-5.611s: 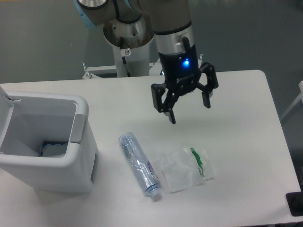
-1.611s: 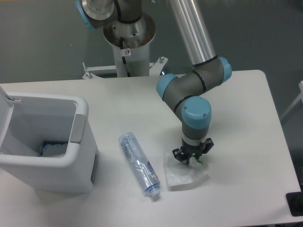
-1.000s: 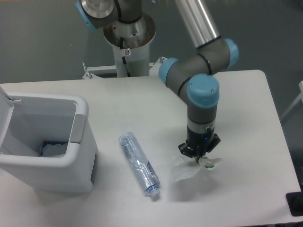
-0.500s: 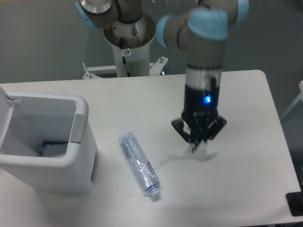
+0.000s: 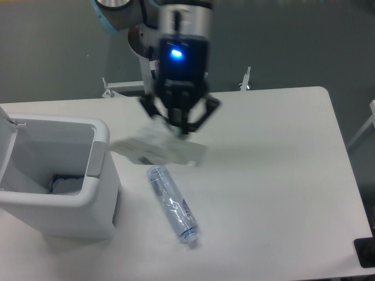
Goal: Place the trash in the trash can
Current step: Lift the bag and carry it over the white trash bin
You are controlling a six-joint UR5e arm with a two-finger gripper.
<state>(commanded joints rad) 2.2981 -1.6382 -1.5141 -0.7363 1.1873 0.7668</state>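
Observation:
My gripper (image 5: 177, 130) hangs above the table's middle left, shut on the clear-white plastic wrapper (image 5: 157, 149), which dangles blurred below the fingers. The wrapper's lower edge hovers just right of the trash can (image 5: 55, 175), a boxy white bin with its lid open at the left. The crushed clear bottle (image 5: 173, 204) with a bluish label lies on the table below the gripper, diagonally, cap end toward the front. Something blue and white rests in the bin's bottom.
The robot's white base column (image 5: 157, 64) stands behind the table's far edge. A dark object (image 5: 366, 253) sits at the table's front right corner.
The gripper closed on the wrapper at the table's right middle, lifted it, and has carried it up and left toward the bin. The bottle has not moved.

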